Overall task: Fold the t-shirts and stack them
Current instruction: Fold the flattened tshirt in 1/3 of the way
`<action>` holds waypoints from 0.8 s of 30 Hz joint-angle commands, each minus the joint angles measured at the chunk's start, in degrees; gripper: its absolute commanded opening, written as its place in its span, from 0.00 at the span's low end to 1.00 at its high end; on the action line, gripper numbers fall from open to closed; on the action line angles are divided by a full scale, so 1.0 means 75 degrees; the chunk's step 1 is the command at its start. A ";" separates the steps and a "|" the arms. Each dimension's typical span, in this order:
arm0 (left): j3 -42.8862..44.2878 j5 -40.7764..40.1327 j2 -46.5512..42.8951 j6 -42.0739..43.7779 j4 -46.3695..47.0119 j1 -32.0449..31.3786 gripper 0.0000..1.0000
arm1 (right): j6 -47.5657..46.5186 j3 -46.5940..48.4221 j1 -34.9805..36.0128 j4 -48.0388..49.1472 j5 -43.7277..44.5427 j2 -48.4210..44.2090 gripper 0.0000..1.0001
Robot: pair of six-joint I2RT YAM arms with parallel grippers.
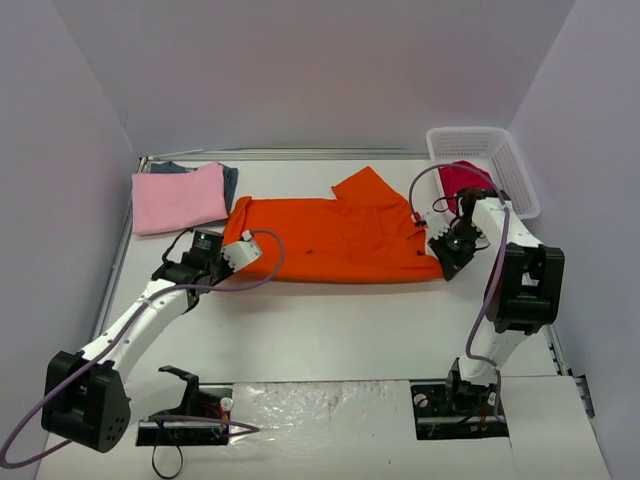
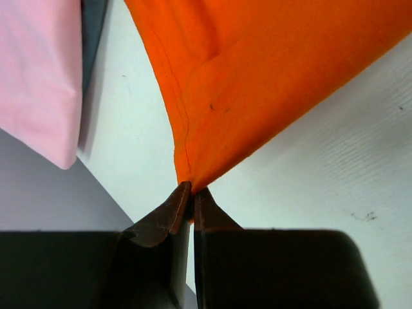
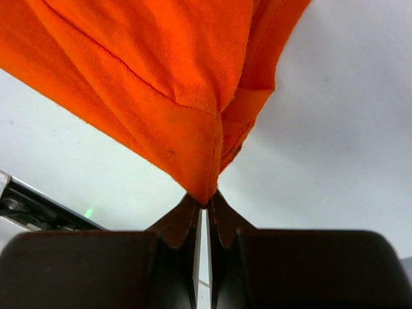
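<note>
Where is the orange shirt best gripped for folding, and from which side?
Probably its two near corners, from the arms' side: the orange shirt is spread wide, and the left gripper and right gripper pinch them.

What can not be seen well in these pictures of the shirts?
Dark blue-grey t-shirt: top view, mostly under the pink t-shirt; only an edge shows.
Red t-shirt: top view, partly behind the right arm and its cable, inside the basket; its fold is unclear.
Orange t-shirt: both wrist views cut it off at the edges; only the pinched corners show.
</note>
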 commanded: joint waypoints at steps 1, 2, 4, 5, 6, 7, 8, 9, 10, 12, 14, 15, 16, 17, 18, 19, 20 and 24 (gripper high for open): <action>0.0570 -0.0038 -0.0525 0.0111 -0.1272 0.0050 0.02 | -0.0362 0.0145 -0.0087 -0.1038 0.0159 -0.0576 0.00; 0.0629 0.0067 -0.0619 0.0123 -0.1438 0.0039 0.02 | -0.0397 0.0098 -0.0099 -0.1074 0.0148 -0.0739 0.00; 0.0781 0.0231 -0.0864 0.0193 -0.1975 0.0039 0.02 | -0.0503 -0.0113 -0.0110 -0.1121 0.0159 -0.0916 0.00; 0.0817 0.0383 -0.0959 0.0205 -0.2164 0.0039 0.02 | -0.0526 -0.0171 -0.0122 -0.1156 0.0148 -0.1114 0.00; 0.0852 0.0454 -0.1122 0.0252 -0.2340 0.0027 0.02 | -0.0585 -0.0230 -0.0134 -0.1238 0.0136 -0.1208 0.00; 0.0887 0.0512 -0.1193 0.0275 -0.2632 0.0027 0.02 | -0.0620 -0.0347 -0.0134 -0.1308 0.0124 -0.1407 0.00; 0.0911 0.0548 -0.1275 0.0287 -0.2774 0.0027 0.02 | -0.0655 -0.0406 -0.0134 -0.1355 0.0136 -0.1525 0.00; 0.0922 0.0571 -0.1392 0.0322 -0.3066 0.0027 0.02 | -0.0702 -0.0464 -0.0134 -0.1449 0.0124 -0.1630 0.00; 0.0934 0.0595 -0.1440 0.0346 -0.3196 0.0015 0.02 | -0.0737 -0.0569 -0.0134 -0.1519 0.0124 -0.1747 0.00; 0.0934 0.0665 -0.1592 0.0381 -0.3558 0.0015 0.03 | -0.0831 -0.0687 -0.0134 -0.1671 0.0124 -0.2076 0.00; 0.0911 0.0759 -0.1697 0.0439 -0.3782 0.0015 0.02 | -0.0890 -0.0863 -0.0134 -0.1765 0.0136 -0.2345 0.00; 0.0888 0.0771 -0.1779 0.0463 -0.3957 0.0003 0.02 | -0.0948 -0.0921 -0.0145 -0.1847 0.0147 -0.2427 0.00; 0.0876 0.0968 -0.1803 0.0486 -0.4052 0.0003 0.02 | -0.0960 -0.1050 -0.0134 -0.1883 0.0159 -0.2567 0.00; 0.0852 0.1040 -0.1862 0.0521 -0.4227 0.0003 0.02 | -0.0983 -0.1120 -0.0145 -0.1964 0.0148 -0.2627 0.00; 0.0852 0.1168 -0.1874 0.0510 -0.4321 0.0003 0.03 | -0.1007 -0.1168 -0.0146 -0.2000 0.0136 -0.2674 0.00; 0.0852 0.1262 -0.1874 0.0521 -0.4427 0.0003 0.03 | -0.1077 -0.1296 -0.0146 -0.2047 0.0136 -0.2779 0.00; 0.0864 0.1379 -0.1862 0.0614 -0.4671 0.0003 0.03 | -0.1077 -0.1343 -0.0146 -0.2117 0.0124 -0.2815 0.00; 0.0922 0.1766 -0.1757 0.0709 -0.5106 -0.0008 0.06 | -0.1148 -0.1543 -0.0146 -0.2258 0.0112 -0.3061 0.00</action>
